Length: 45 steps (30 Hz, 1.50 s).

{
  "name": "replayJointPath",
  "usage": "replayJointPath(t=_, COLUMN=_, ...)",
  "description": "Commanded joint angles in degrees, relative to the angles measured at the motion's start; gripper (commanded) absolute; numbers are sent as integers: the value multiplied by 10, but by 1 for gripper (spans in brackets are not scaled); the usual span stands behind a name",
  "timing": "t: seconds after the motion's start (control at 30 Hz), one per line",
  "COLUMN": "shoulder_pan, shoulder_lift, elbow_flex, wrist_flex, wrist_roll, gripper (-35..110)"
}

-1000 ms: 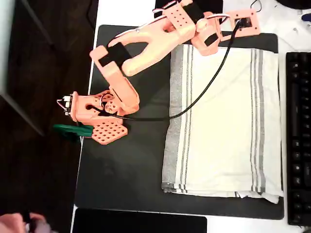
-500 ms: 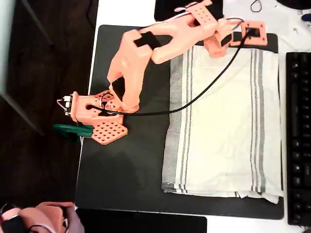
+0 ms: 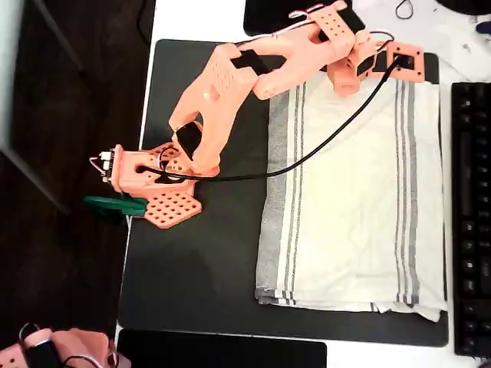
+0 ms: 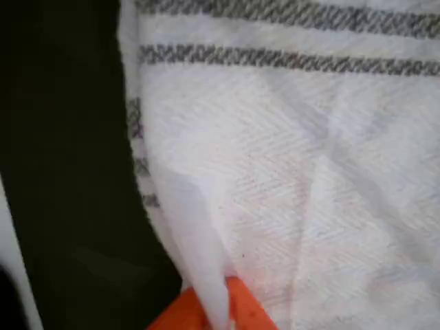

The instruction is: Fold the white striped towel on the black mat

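White surface [image 3: 199,19] carrying the black mat [image 3: 199,261] — the white striped towel [image 3: 353,199] is lying flat on the mat's right half in the overhead view. The orange hand [image 3: 383,60] is at the towel's top edge; in the wrist view, a raised cloth fold is covering the finger [image 4: 240,309] — the hand is pinching the towel's edge.

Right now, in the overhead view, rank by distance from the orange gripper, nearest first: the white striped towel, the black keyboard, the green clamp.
From the gripper:
1. White striped towel, directly at its top edge.
2. Black keyboard, along the right edge.
3. Green clamp, far left, by the arm's base.
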Motion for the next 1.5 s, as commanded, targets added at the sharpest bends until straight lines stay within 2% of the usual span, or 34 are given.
replayJointPath(t=0.0, shoulder_pan=7, shoulder_lift=14, elbow_flex=-12, wrist_flex=14, wrist_roll=2, gripper=0)
replayJointPath(t=0.33, shoulder_pan=-19, shoulder_lift=116, elbow_flex=-64, wrist_flex=94, wrist_roll=8, gripper=0)
replayJointPath(t=0.6, shoulder_pan=37, shoulder_lift=205, elbow_flex=-90, wrist_flex=209, wrist_roll=-12, gripper=0)
replayJointPath(t=0.87, shoulder_pan=186, shoulder_lift=337, elbow_flex=-50, wrist_flex=297, wrist_roll=-113, gripper=0)
replayJointPath(t=1.07, shoulder_pan=352, shoulder_lift=408, elbow_flex=-3, wrist_flex=325, wrist_roll=-245, gripper=0)
replayJointPath(t=1.27, shoulder_pan=509, shoulder_lift=384, elbow_flex=12, wrist_flex=297, wrist_roll=-377, gripper=0)
replayJointPath(t=1.47, shoulder_pan=606, shoulder_lift=303, elbow_flex=4, wrist_flex=214, wrist_roll=-454, gripper=0)
